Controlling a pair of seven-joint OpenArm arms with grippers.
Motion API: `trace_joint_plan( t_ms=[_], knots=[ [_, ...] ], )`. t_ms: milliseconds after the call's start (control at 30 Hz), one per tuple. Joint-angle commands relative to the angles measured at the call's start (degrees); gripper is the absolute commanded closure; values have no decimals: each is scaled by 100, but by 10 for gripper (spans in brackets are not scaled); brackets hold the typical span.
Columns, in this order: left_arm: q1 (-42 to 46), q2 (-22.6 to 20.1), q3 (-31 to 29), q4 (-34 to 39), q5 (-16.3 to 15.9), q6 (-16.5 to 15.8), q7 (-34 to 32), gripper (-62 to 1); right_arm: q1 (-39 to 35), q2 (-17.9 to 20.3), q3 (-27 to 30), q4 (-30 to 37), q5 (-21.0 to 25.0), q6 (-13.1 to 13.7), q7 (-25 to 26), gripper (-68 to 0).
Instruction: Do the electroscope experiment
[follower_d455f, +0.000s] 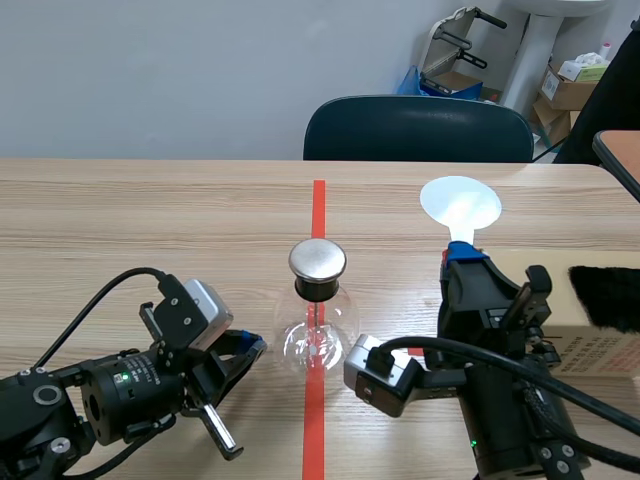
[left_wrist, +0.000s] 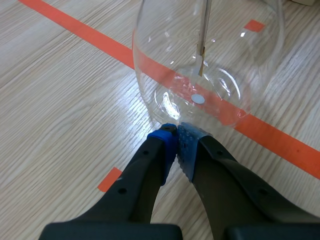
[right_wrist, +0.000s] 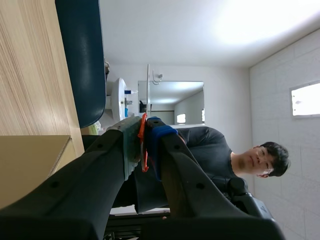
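The electroscope (follower_d455f: 318, 322) is a round glass flask with a metal cap (follower_d455f: 317, 260), standing on the red tape line at the table's middle. In the left wrist view the flask (left_wrist: 165, 55) is just ahead of my left gripper (left_wrist: 177, 142), with a thin rod and foil leaf (left_wrist: 201, 55) inside. The left gripper (follower_d455f: 250, 347) is shut on nothing, its tips at the flask's base. My right gripper (follower_d455f: 462, 254) is raised to the flask's right, shut on the handle of a white round paddle (follower_d455f: 460, 205). The right wrist view shows the paddle (right_wrist: 148, 95) edge-on between the pads.
A cardboard box (follower_d455f: 590, 335) with a black furry pad (follower_d455f: 606, 296) on it lies at the table's right. A dark chair (follower_d455f: 418, 128) stands behind the far edge. A person (right_wrist: 250, 160) appears in the right wrist view.
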Motion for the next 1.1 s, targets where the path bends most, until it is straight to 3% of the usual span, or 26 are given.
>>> trace_joint_plan(
  t_ms=[0, 1067],
  knots=[
    [-76, 72, -4, 63, -33, 20, -61, -31, 52, 2, 15, 59, -9, -332, -20, -10],
    [-107, 260, -4, -11, -35, 122, 201, -31, 52, 2, 15, 59, 48, -332, 22, -10]
  ],
)
